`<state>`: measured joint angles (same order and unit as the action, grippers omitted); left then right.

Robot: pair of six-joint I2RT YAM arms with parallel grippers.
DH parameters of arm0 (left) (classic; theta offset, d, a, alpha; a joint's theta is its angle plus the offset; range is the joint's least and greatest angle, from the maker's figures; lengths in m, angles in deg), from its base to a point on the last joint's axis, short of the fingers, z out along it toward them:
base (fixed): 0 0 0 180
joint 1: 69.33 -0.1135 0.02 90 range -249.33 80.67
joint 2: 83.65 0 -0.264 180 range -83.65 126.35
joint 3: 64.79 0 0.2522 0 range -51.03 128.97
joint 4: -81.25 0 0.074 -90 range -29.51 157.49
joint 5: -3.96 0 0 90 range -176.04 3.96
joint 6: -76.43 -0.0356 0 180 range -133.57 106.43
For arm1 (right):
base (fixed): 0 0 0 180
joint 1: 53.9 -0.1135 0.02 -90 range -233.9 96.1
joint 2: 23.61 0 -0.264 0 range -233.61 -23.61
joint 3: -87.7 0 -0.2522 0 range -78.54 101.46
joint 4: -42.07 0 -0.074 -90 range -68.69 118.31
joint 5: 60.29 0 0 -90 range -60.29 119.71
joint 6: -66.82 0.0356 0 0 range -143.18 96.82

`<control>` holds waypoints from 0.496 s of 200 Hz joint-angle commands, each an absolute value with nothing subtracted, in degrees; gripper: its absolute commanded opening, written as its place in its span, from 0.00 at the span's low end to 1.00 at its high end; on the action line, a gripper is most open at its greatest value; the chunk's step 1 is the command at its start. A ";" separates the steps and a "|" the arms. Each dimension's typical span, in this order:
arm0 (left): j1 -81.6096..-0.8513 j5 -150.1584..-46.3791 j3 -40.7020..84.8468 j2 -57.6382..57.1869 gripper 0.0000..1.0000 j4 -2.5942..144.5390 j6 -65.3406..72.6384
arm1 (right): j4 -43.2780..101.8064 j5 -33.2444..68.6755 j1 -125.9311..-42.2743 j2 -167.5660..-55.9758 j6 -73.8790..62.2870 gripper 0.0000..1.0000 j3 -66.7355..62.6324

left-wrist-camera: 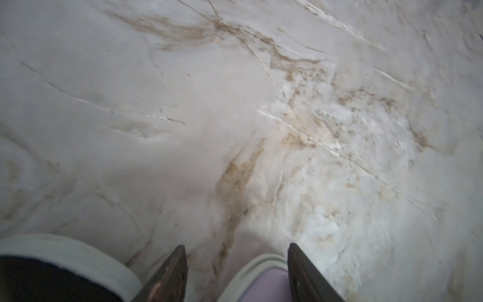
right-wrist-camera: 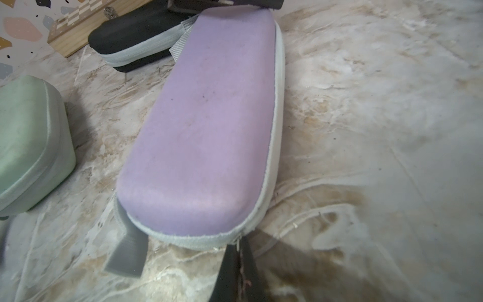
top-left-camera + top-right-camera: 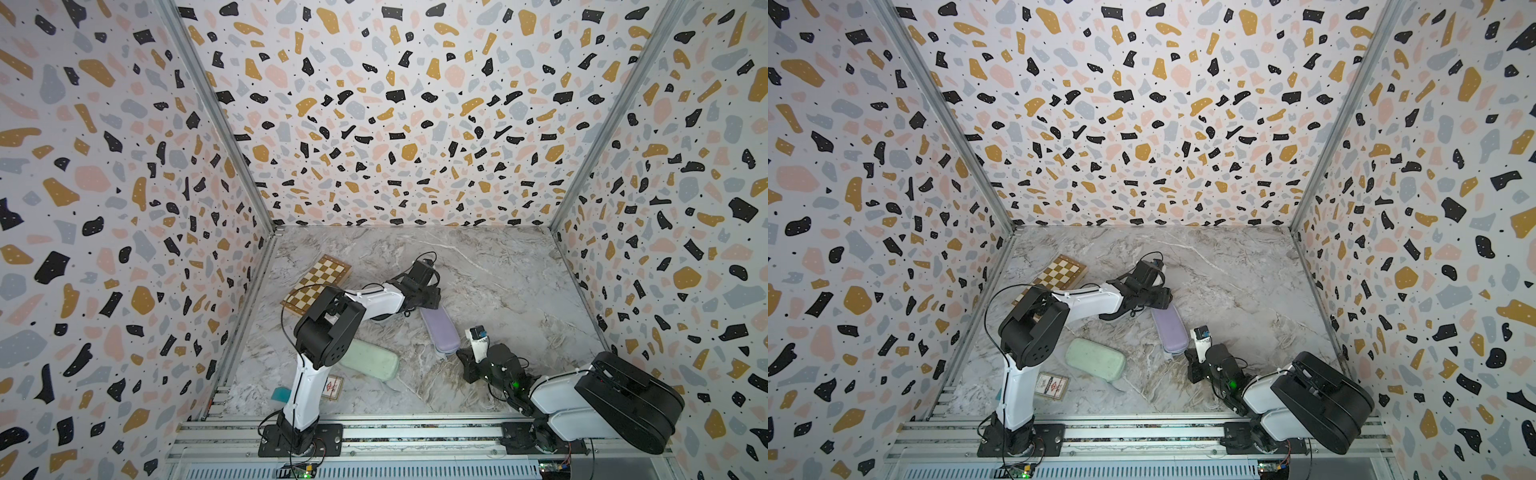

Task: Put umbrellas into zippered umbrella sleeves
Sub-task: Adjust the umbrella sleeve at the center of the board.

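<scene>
Spanning the gap between the two arms: lilac sleeve point(image 3: 440, 330), closed, flat on the tabletop point(image 3: 511, 286). Its long axis runs from a far end under the left arm to a near end by the right arm, slightly slanted in both top views.
At far end: left gripper point(image 1: 236, 247), jaws apart and straddling the sleeve's rounded tip. A gap shows on one side, so it is not clamped.
At near end: right gripper point(image 2: 235, 252), jaws together, tips at the zip slider point(image 2: 239, 240). Whether the pull is pinched cannot be told.
Also at near end: grey strap point(image 2: 128, 245), lying loose.
Beside far end: black sleeve point(image 2: 136, 28), closed, near the chessboard box point(image 3: 322, 276).
Toward the left arm's base: mint sleeve point(image 3: 370, 359), closed, apart from both grippers.
Umbrellas: none in view.
Judgement: any zip travel follows the long axis, away from the right gripper toward the left. The right arm is nearer the slider, and the left is placed to brace.
</scene>
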<state>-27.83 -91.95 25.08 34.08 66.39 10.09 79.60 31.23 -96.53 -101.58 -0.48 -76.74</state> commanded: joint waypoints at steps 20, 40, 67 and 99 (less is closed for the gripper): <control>-26.92 -100.05 18.89 28.44 0.63 69.80 7.83 | 78.85 32.68 -96.18 -101.88 -0.06 0.00 -76.99; -26.91 -100.14 17.19 26.37 0.64 68.82 6.85 | 78.68 32.62 -96.17 -100.88 0.11 0.00 -77.22; -26.84 -102.44 14.50 25.10 0.66 71.01 7.19 | 78.45 32.65 -96.18 -100.08 -0.02 0.00 -77.32; -26.92 -103.39 12.70 24.46 0.84 73.12 8.74 | 78.50 32.18 -96.18 -100.16 -0.14 0.00 -77.40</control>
